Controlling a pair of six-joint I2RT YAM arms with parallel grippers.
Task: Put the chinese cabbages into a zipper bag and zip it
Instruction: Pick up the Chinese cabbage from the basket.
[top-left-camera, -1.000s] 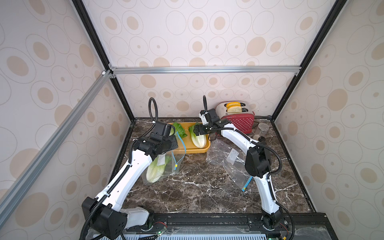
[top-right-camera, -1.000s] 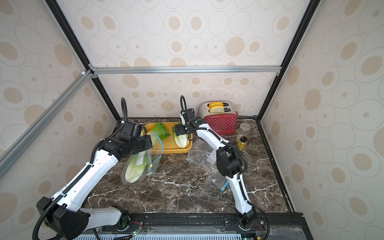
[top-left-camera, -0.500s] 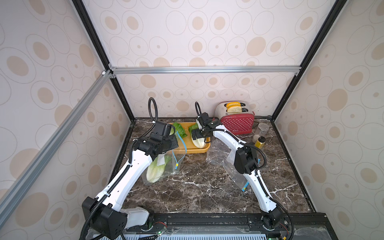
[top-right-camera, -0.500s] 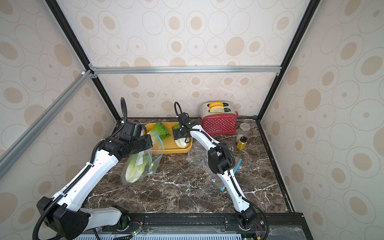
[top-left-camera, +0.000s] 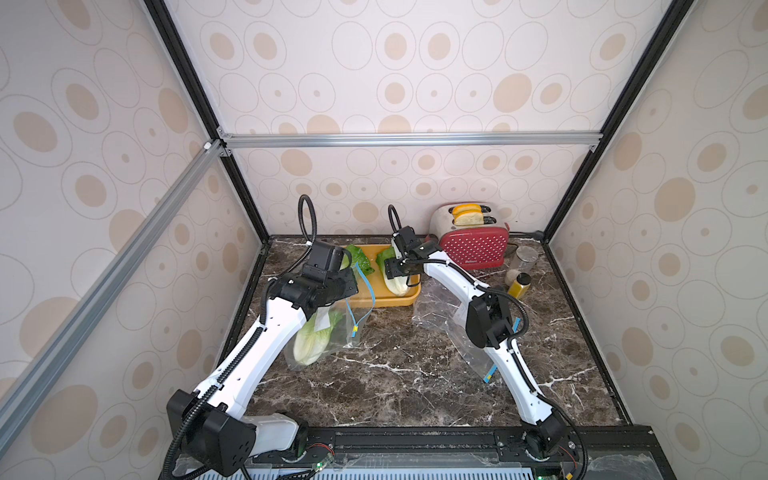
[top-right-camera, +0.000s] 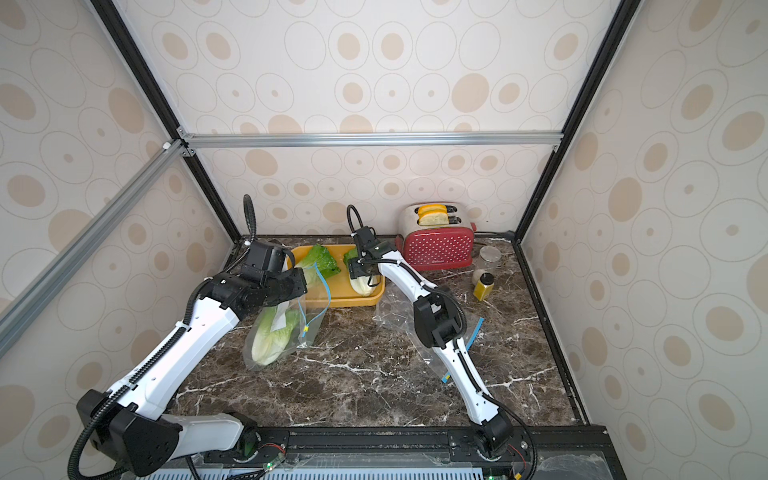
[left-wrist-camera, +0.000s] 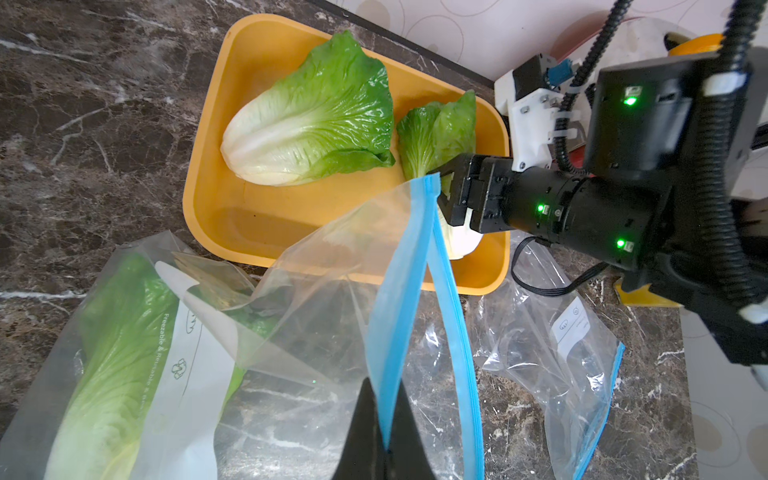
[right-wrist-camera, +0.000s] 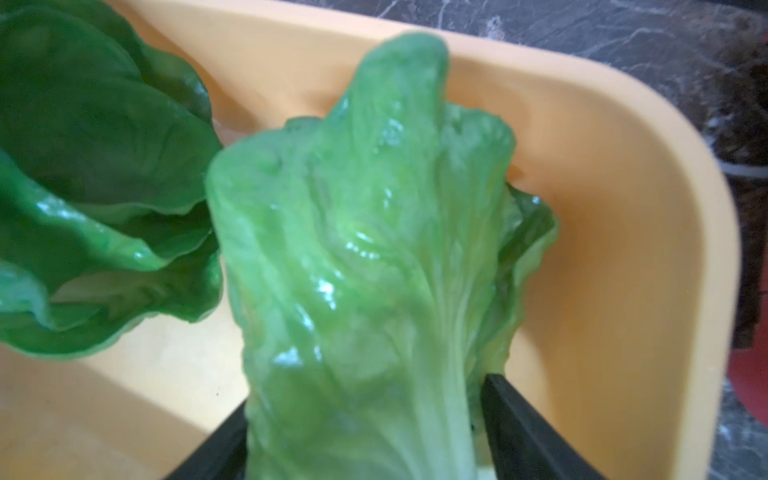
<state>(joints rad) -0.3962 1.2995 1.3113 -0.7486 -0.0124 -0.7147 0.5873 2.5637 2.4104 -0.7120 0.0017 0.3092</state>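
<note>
My left gripper (left-wrist-camera: 384, 399) is shut on the blue zip edge (left-wrist-camera: 399, 291) of the zipper bag (top-left-camera: 332, 332), holding its mouth up beside the yellow tray (top-left-camera: 386, 301). One chinese cabbage (top-left-camera: 313, 340) lies inside that bag. In the tray lie two more: one (left-wrist-camera: 316, 120) at the left, untouched, and one (right-wrist-camera: 365, 270) at the right. My right gripper (right-wrist-camera: 365, 424) straddles the right cabbage at mid-length, a finger pressed against each side. Its white base sticks out past the fingers in the left wrist view.
A red toaster (top-left-camera: 473, 247) with yellow bread slices stands at the back right. An empty zipper bag (top-left-camera: 440, 307) lies under my right arm. A glass jar (top-left-camera: 524, 255) and a small yellow bottle (top-left-camera: 518, 284) stand right of the toaster.
My right gripper has moved left and down onto the right cabbage in the tray, and its jaws have narrowed onto it. The left arm and bag have stayed still.
</note>
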